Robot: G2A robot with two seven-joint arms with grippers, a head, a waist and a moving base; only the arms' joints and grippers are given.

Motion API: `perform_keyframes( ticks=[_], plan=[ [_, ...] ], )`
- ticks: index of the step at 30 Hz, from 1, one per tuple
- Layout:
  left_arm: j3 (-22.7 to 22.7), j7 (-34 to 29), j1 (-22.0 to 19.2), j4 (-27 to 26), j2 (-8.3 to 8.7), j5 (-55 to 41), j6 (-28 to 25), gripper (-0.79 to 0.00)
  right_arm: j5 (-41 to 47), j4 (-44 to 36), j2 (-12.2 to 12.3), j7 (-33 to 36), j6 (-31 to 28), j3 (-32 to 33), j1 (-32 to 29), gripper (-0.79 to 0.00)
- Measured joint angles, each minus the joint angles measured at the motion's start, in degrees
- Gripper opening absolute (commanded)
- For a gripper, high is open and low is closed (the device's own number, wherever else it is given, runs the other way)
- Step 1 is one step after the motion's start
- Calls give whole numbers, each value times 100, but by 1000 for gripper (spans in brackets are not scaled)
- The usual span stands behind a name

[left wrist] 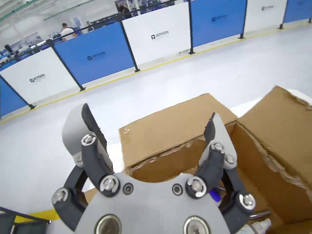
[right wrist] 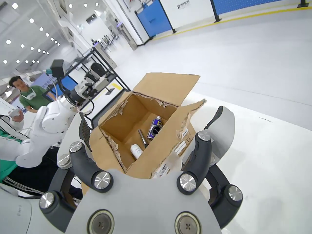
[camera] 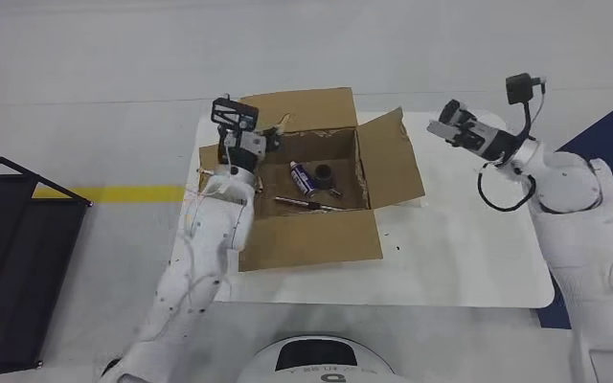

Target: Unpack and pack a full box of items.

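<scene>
White table (camera: pixel 460 259) carries the box (camera: pixel 306 244) by its left edge; the can (camera: pixel 301 178) inside looks rigid and slick, best pinched mid-body. Left gripper (left wrist: pixel 150 113) and right gripper (right wrist: pixel 152 115) gape, empty.

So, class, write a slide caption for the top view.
Left pincer and right pincer, both open, flank open brown cardboard box holding a blue cylindrical can.
</scene>
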Motion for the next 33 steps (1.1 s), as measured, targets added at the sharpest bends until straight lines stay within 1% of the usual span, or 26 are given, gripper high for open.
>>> perform_keyframes(
  ticks=[3, 5, 6, 7, 10, 20, 22, 24, 26, 29, 30, 33],
  plan=[
    [-694, 183, 196, 64, 85, -322, -405, 0, -214, 122, -167, -143, 474, -704, 667, 0],
    [-1110, 246, 184, 225, 134, -486, -704, 0, -290, 298, -303, -296, 717, -1186, 1130, 0],
    [-1232, 251, 174, 265, 144, -512, -782, 0, -304, 344, -337, -338, 774, -1346, 1283, 0],
    [-1271, 251, 170, 276, 147, -517, -798, 0, -308, 361, -349, -352, 793, -1427, 1359, 0],
    [-1196, 247, 169, 266, 144, -508, -770, 0, -305, 357, -342, -347, 785, -1359, 1307, 0],
    [-1193, 246, 170, 266, 144, -507, -768, 0, -304, 355, -342, -345, 782, -1351, 1301, 0],
    [-1193, 246, 170, 266, 144, -507, -768, 0, -424, 227, -343, -279, 768, -1416, 1264, 0],
    [-1228, 316, 162, 317, 144, -546, -758, 0, -744, -71, -348, 2, 648, -1571, 1274, 0],
    [-1310, 521, 117, 496, 135, -780, -737, 0, -944, -220, -365, 256, 613, -1722, 1340, 0],
    [-1484, 950, 80, 953, 103, -1731, -854, 0, -1226, -304, -420, 611, 572, -2044, 1495, 0],
    [-1574, 1129, 104, 1172, 98, -2080, -942, 0, -1426, -300, -448, 679, 613, -2185, 1562, 0],
    [-1775, 1486, 198, 1711, 95, -2731, -1127, 0, -1840, -224, -537, 663, 748, -2530, 1697, 0]
  ],
)
